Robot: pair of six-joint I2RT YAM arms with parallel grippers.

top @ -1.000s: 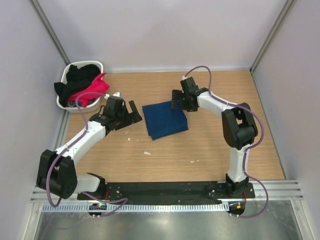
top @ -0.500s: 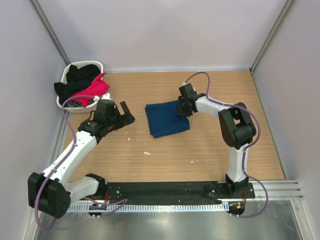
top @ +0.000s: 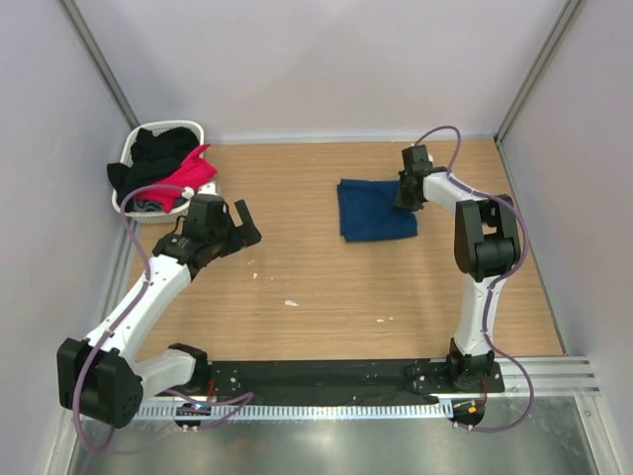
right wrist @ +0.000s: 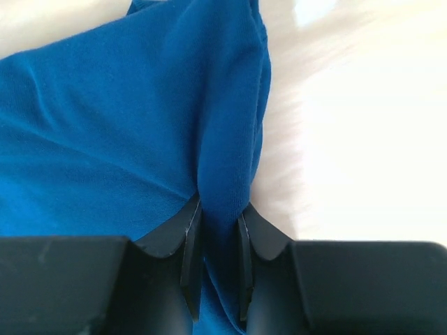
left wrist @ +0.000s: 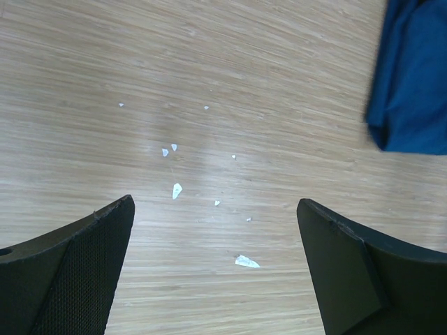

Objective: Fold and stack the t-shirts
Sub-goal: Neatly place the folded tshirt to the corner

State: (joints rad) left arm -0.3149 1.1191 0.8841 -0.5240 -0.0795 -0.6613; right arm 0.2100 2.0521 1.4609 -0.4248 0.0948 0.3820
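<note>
A folded navy blue t-shirt (top: 374,209) lies on the wooden table right of centre. My right gripper (top: 407,194) is shut on its right edge; in the right wrist view a ridge of blue fabric (right wrist: 222,167) is pinched between the two fingers (right wrist: 190,244). A pink t-shirt (top: 183,179) and a black t-shirt (top: 158,148) hang out of the white basket (top: 132,148) at the back left. My left gripper (top: 237,223) stands open over bare wood just right of the basket, with nothing between its jaws. A corner of the navy t-shirt (left wrist: 413,91) shows at the upper right of the left wrist view.
Small white scraps (left wrist: 176,190) lie scattered on the wood under the left gripper, and more scraps (top: 291,303) lie nearer the front. Grey walls close the table on three sides. A black base strip (top: 326,374) runs along the near edge.
My right gripper closed on the navy t-shirt's edge and dragged it right and a little back. My left arm swung back toward the basket, gripper still open.
</note>
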